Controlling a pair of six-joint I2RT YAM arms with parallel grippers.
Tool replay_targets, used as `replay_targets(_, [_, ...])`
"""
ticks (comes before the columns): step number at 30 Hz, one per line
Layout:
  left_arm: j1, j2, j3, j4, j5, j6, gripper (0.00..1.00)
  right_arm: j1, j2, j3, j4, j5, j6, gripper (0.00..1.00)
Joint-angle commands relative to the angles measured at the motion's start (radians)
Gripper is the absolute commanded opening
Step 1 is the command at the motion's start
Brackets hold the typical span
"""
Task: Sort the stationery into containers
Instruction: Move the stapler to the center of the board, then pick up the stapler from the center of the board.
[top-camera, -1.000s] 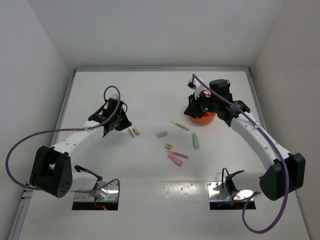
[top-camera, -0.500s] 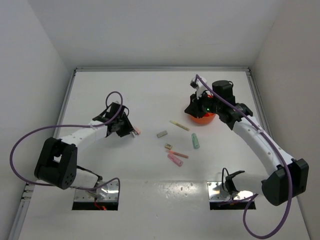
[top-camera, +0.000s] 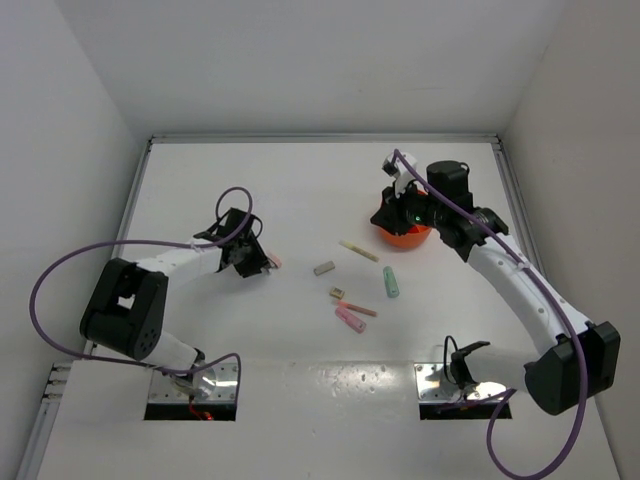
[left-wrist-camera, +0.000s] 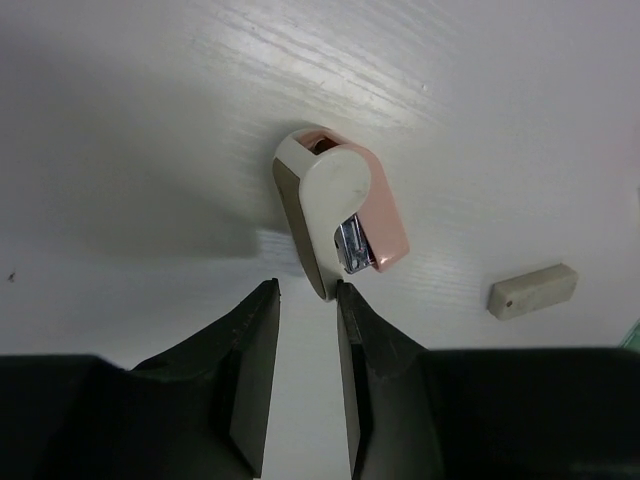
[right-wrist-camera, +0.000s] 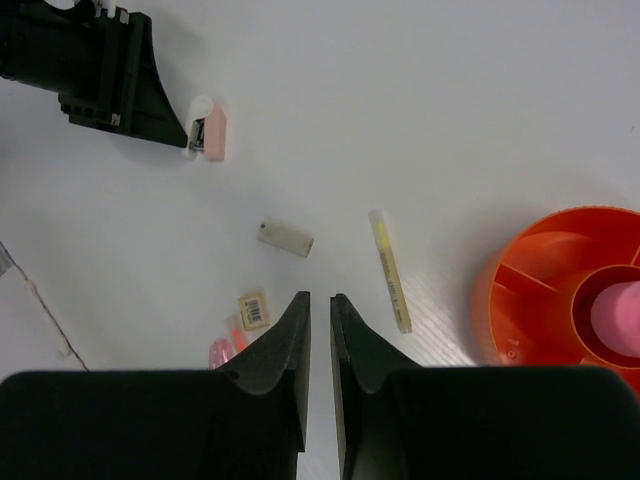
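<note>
White worktop (top-camera: 300, 190), matte w/ faint grain, plain white walls round it. Change in last sec: L arm swung in & dropped to the stapler (left-wrist-camera: 345, 205). L fingers (left-wrist-camera: 270, 300) parted from tighter to a narrow gap. They're empty, tips right at its near end; one tip looks to touch the base. So prob. lining up a pick, nothing lifted yet. R arm barely shifted; R fingers (right-wrist-camera: 300, 310) nearly shut, empty, near the bowl (right-wrist-camera: 530, 290). Bowl: glossy orange plastic, round w/ dividers, pink tube (right-wrist-camera: 615, 312) in centre cup. Stapler: smooth rounded white/pink shell, metal inside. Loose mid-worktop: grey block (right-wrist-camera: 285, 238), thin yellow pen (right-wrist-camera: 390, 270), mint stick (top-camera: 390, 282).
</note>
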Motion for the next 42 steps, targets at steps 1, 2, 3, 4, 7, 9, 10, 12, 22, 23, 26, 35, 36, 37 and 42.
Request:
replay_targets(1, [0.009,0.032,0.017,0.042,-0.016,-0.009,0.34,-0.004,-0.032,-0.005,0.041,-0.001,0.0,0.15])
replay_targets(2, [0.009,0.032,0.017,0.042,-0.016,-0.009,0.34,-0.004,-0.032,-0.005,0.041,-0.001,0.0,0.15])
replay_targets(3, [0.009,0.043,0.026,0.051,-0.016,-0.009,0.33,-0.004,-0.032,-0.005,0.041,-0.001,0.0,0.15])
replay_targets(4, [0.009,0.043,0.026,0.051,-0.016,-0.009,0.32,-0.004,-0.032,-0.005,0.041,-0.001,0.0,0.15])
replay_targets(7, [0.0,0.054,0.026,0.051,-0.016,-0.009,0.3,-0.004,-0.032,-0.005,0.041,-0.001,0.0,0.15])
replay_targets(9, [0.0,0.054,0.026,0.051,-0.025,-0.018,0.3,-0.004,-0.032,-0.005,0.041,-0.001,0.0,0.15])
replay_targets(10, [0.0,0.054,0.026,0.051,-0.025,-0.018,0.3,-0.004,-0.032,-0.005,0.041,-0.001,0.0,0.15])
replay_targets(12, [0.0,0.043,0.026,0.051,-0.025,-0.018,0.3,-0.004,-0.032,-0.005,0.041,-0.01,0.0,0.15])
replay_targets(22, [-0.019,0.009,0.044,0.051,-0.014,-0.027,0.32,-0.004,-0.032,-0.005,0.041,-0.019,-0.009,0.15])
replay_targets(23, [-0.019,0.009,0.044,0.051,-0.014,-0.027,0.32,-0.004,-0.032,-0.005,0.041,-0.019,-0.009,0.15])
replay_targets(26, [-0.019,0.009,0.044,0.051,-0.014,-0.027,0.33,-0.004,-0.032,-0.005,0.041,-0.019,-0.018,0.15])
replay_targets(35, [-0.019,-0.026,0.063,0.06,-0.005,-0.027,0.33,-0.004,-0.023,-0.005,0.032,-0.029,-0.018,0.15])
replay_targets(36, [-0.019,-0.026,0.063,0.06,-0.005,-0.027,0.33,-0.004,-0.023,-0.005,0.032,-0.029,-0.018,0.15])
replay_targets(37, [-0.019,-0.026,0.072,0.06,-0.005,-0.027,0.33,-0.004,-0.023,-0.005,0.032,-0.029,-0.018,0.15])
replay_targets(42, [-0.019,-0.005,0.072,0.06,-0.005,-0.027,0.33,-0.004,-0.023,-0.005,0.032,-0.029,-0.018,0.16])
